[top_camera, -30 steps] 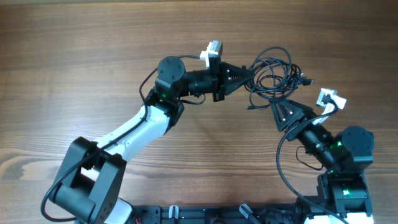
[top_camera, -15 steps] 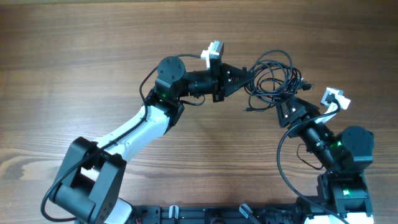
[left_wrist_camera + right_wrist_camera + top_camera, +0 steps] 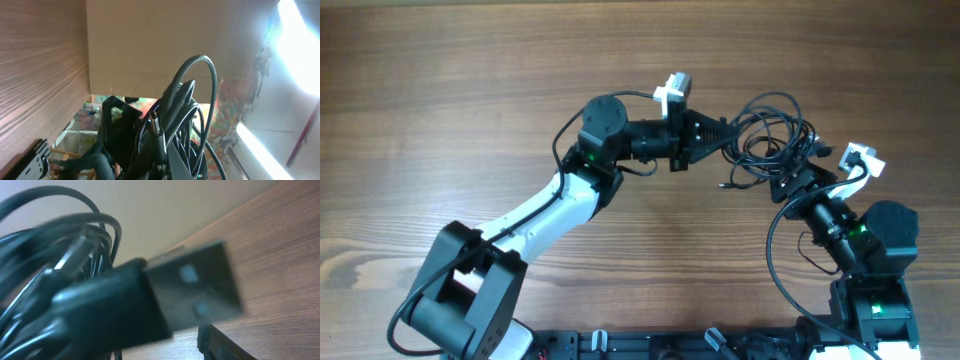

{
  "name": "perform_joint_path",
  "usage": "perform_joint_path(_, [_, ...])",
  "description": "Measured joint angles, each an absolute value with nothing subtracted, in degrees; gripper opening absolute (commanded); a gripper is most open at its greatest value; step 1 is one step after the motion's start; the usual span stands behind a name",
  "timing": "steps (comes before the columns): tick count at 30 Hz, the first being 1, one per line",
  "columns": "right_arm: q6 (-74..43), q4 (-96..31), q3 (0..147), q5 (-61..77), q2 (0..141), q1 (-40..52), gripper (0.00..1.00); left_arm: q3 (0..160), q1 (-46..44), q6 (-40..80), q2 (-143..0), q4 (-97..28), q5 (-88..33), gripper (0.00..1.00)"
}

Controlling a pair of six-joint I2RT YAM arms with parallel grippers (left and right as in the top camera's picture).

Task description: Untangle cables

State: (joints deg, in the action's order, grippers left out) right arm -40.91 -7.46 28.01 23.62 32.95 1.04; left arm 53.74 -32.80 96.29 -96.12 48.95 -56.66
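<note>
The cables are thin black wires gathered in a loose, overlapping knot of loops held well above the wooden tabletop, right of centre and between the two arms. Several wide loops arc out toward the far edge, and the strands cross too densely in the middle to tell one wire from the other. One slim end with a tiny plug sticks out from the near left of the bundle in the air above bare wood. The left fingers are pressed together and pinch the bundle's left edge, their tip meeting the strands there. From the left wrist, the cables rise close to the lens as a tall arch of dark wire with a small metal-tipped plug among them; the fingers themselves are not clear in that view, and the lower part is a dark jumble. The right fingers sit at the bundle's near right edge, with strands lying over them, so from above I cannot tell whether they are spread or gripping anything. The right wrist view does not settle it: a flat rectangular plug fills the frame, badly blurred, with more black loops behind it at the left and a strip of tabletop at the right. Whether that plug is touching the fingers cannot be made out.
</note>
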Motion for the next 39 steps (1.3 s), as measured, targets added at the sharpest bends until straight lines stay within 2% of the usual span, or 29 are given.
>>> perform_joint_path(6, [-37.56,-9.52,28.03,23.68,33.01,1.04,0.67,53.74,-34.68,96.57,-96.12,55.86,-55.86,0.04])
perform_joint_path(10, [-35.68,-14.09,28.03,18.7,33.1,1.04,0.83,53.74,-34.87,97.23,-96.12,59.18,-55.59,0.04])
perform_joint_path(14, [-34.92,-18.0,28.05,11.79,33.17,1.04,0.88,53.74,-34.3,97.71,-96.12,59.22,-55.61,0.04])
perform_joint_path(18, [-34.61,-18.2,28.05,8.73,33.17,1.04,1.0,53.74,-32.67,97.78,-96.12,59.22,-55.61,0.04])
perform_joint_path(33, [-19.49,-14.85,28.05,24.86,33.17,1.04,1.0,53.74,-26.44,93.27,-96.12,55.07,-55.35,0.04])
perform_joint_path(39, [-21.43,-9.89,28.08,30.72,33.17,1.04,1.0,53.74,-26.17,93.36,-96.12,55.05,-54.96,0.04])
